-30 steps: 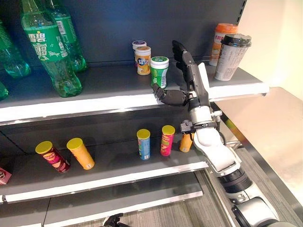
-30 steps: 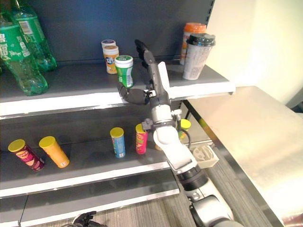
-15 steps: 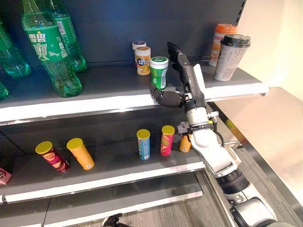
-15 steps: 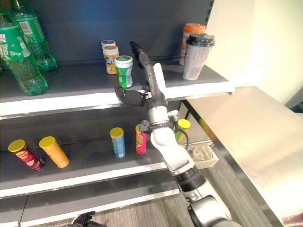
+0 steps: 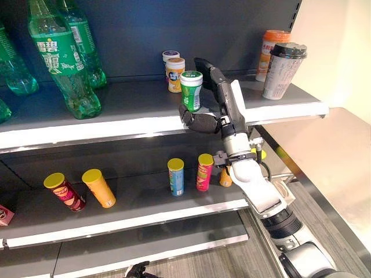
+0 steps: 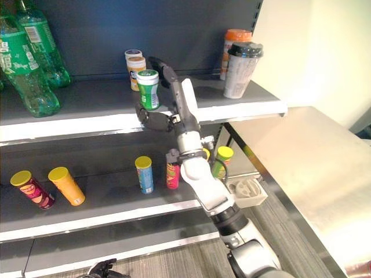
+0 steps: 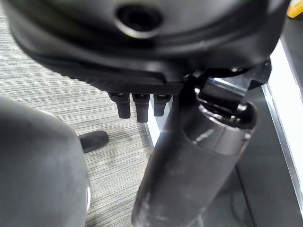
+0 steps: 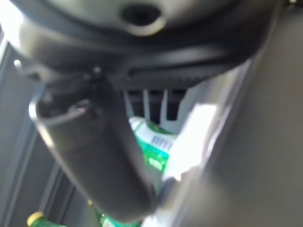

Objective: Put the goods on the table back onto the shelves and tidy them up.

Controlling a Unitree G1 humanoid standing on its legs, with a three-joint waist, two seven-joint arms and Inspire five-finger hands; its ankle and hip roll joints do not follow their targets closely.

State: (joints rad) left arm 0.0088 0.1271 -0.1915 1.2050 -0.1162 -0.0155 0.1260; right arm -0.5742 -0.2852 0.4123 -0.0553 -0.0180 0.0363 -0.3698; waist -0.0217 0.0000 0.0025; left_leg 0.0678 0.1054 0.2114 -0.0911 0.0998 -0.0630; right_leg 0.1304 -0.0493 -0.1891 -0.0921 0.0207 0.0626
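Observation:
A small green can with a white lid (image 5: 191, 90) stands upright near the front of the upper shelf (image 5: 116, 119). My right hand (image 5: 225, 103) reaches onto that shelf. Its straight fingers lie against the can's right and back side, and its thumb (image 5: 197, 123) sits at the shelf edge just in front of the can. The same can (image 8: 154, 142) appears past the thumb in the right wrist view. The hand is open. My left hand (image 7: 137, 105) hangs low over the floor, fingers relaxed and holding nothing.
An orange can (image 5: 174, 74) and a white one (image 5: 170, 56) stand just behind the green can. Green bottles (image 5: 64, 63) are at the left, two cups (image 5: 282, 69) at the right. Several chip cans (image 5: 175, 176) stand on the lower shelf. The table (image 5: 333, 156) lies to the right.
My right hand has slid left along the upper shelf. The green can has shifted a little left with it, closer to the orange can.

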